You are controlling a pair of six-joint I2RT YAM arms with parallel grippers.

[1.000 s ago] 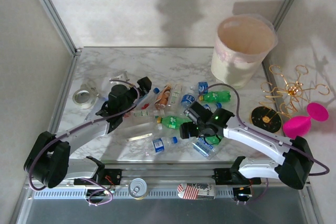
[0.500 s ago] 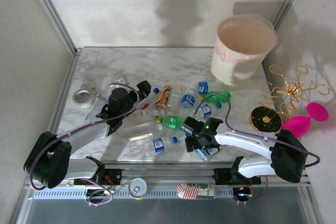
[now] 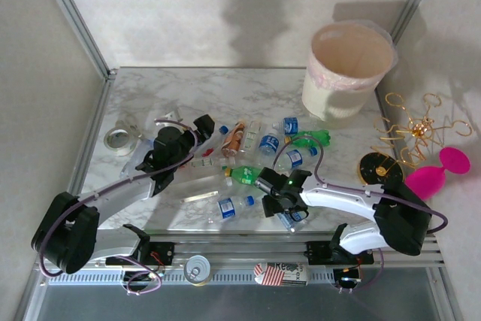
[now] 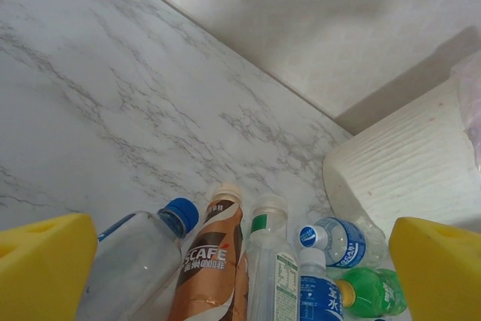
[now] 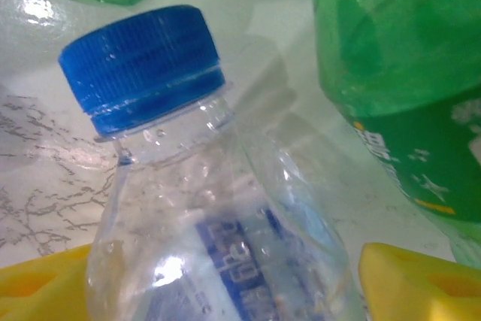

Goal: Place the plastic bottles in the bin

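Right gripper [image 3: 276, 202] has dropped and moved slightly toward the near edge over the last second and now sits low over the near end of the pile. Left gripper [image 3: 204, 124] has barely shifted. Bin and most bottles are where they were.

Right wrist view: yellow fingers [image 5: 421, 280] sit either side of a clear bottle [image 5: 225, 246] with a ribbed blue cap [image 5: 143, 54] and a blue printed label, lying on the marble table [image 3: 248, 88]. The pads are close against its shoulders, but I can't tell if they're pressing it or just straddling it. Green bottle [image 5: 398, 50] lies just beside it, upper right.

Left gripper is spread wide over the far-left part of the pile, pinching nothing. Below it, side by side with caps pointing to the back wall: blue-capped clear bottle [image 4: 139, 257], brown-orange cafe-label bottle [image 4: 214, 261], white-capped clear bottle [image 4: 270, 261], blue-label bottle [image 4: 338, 240], green bottle with yellow cap [image 4: 372, 291].

Plastic bottles [image 3: 244, 176]: roughly a dozen, small, lying flat in a loose cluster mid-table between the two arms. They are a mix of clear with blue label, green, and one orange-brown.

Bin [image 3: 331, 99]: round, cream, ribbed wall, pink liner folded over the rim. It stands upright at the far right corner, well apart from both grippers and near the farthest bottles.

Tape roll [image 3: 118, 140] is at the left edge, pink goblet [image 3: 436, 174] and gold wire stand [image 3: 413, 129] at the right.
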